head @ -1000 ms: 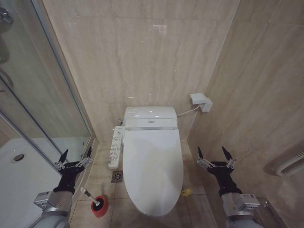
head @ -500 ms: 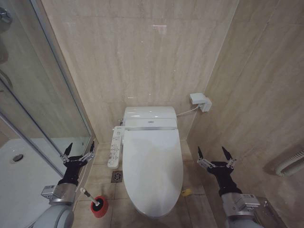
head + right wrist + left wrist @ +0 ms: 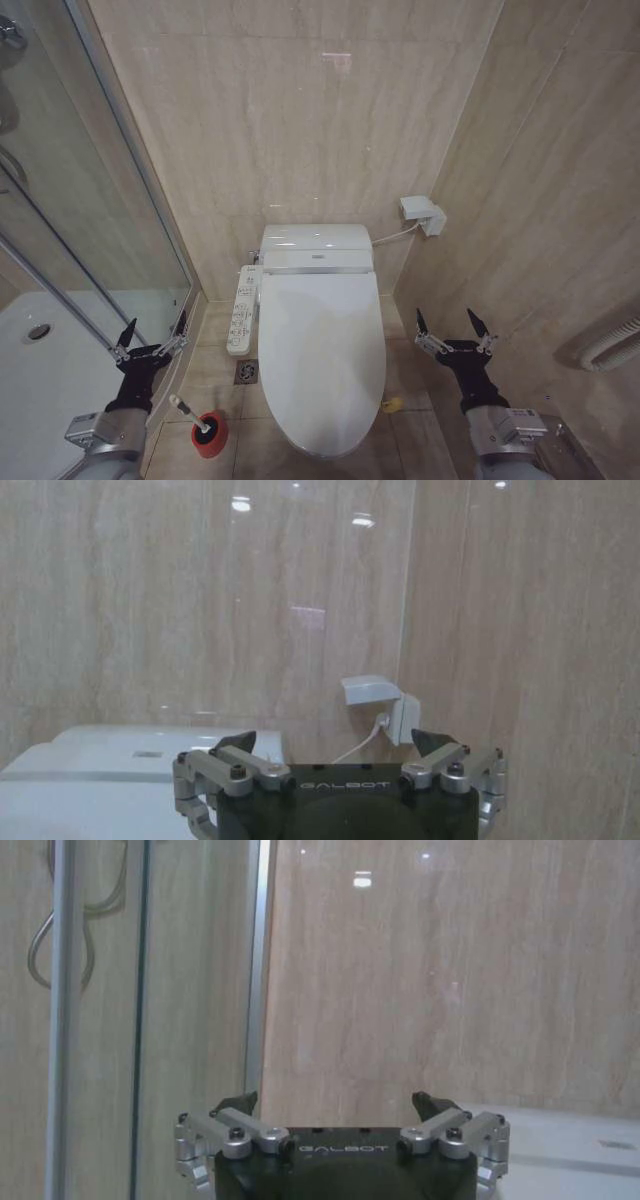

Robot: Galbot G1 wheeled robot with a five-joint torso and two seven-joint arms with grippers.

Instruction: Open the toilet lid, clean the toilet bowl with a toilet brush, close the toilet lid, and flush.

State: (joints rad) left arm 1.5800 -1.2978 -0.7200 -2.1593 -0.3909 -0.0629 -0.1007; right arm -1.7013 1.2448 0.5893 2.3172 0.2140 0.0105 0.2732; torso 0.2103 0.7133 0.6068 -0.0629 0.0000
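Note:
The white toilet lid (image 3: 322, 360) lies shut over the toilet bowl, which is hidden beneath it. The tank unit (image 3: 315, 247) sits behind it against the wall and also appears in the right wrist view (image 3: 140, 751). The toilet brush (image 3: 186, 409) stands in its red holder cup (image 3: 210, 435) on the floor left of the toilet. My left gripper (image 3: 155, 326) (image 3: 333, 1102) hangs open above and left of the brush, near the shower glass. On the toilet's right side my right gripper (image 3: 446, 320) (image 3: 335, 741) is open and holds nothing.
A glass shower door (image 3: 95, 200) and white shower tray (image 3: 40, 380) fill the left side. A control panel (image 3: 243, 310) juts from the toilet's left side, above a floor drain (image 3: 248, 372). A wall socket (image 3: 424, 215) and a pipe (image 3: 610, 350) are on the right.
My left gripper rose and shifted toward the toilet, then dropped back down and to the left. The right gripper and the toilet have not moved.

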